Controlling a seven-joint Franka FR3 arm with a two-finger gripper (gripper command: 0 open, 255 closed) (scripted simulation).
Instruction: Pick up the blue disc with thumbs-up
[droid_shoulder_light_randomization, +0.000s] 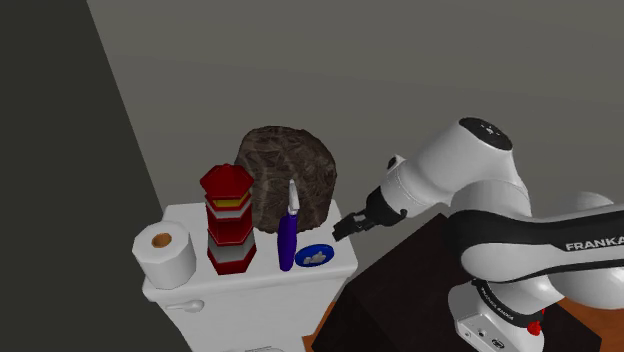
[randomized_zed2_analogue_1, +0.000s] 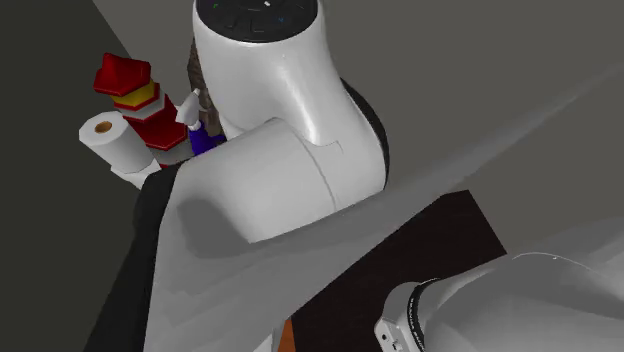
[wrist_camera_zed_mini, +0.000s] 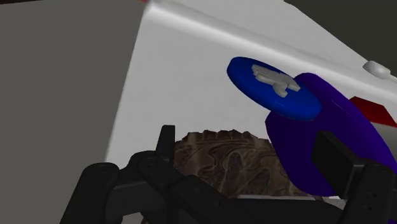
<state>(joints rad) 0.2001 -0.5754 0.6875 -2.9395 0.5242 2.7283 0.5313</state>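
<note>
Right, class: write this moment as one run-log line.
phase: pre-grasp | tool: open, empty, clear of disc | blue disc: flat on white tank lid, beside purple-handled utensil | grasp: not yet

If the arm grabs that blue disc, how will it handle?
The disc looks thin and flat: probably light and stiff, unlikely to roll, but hard to pinch. It lies near the edge of the tank lid, so a push might drop it.

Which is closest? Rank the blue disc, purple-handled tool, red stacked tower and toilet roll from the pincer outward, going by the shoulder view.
1. Blue disc, just below and left of the pincer in the shoulder view.
2. Purple-handled tool, upright, just left of the disc.
3. Red stacked tower, farther left.
4. Toilet roll, at the far left end.
</note>
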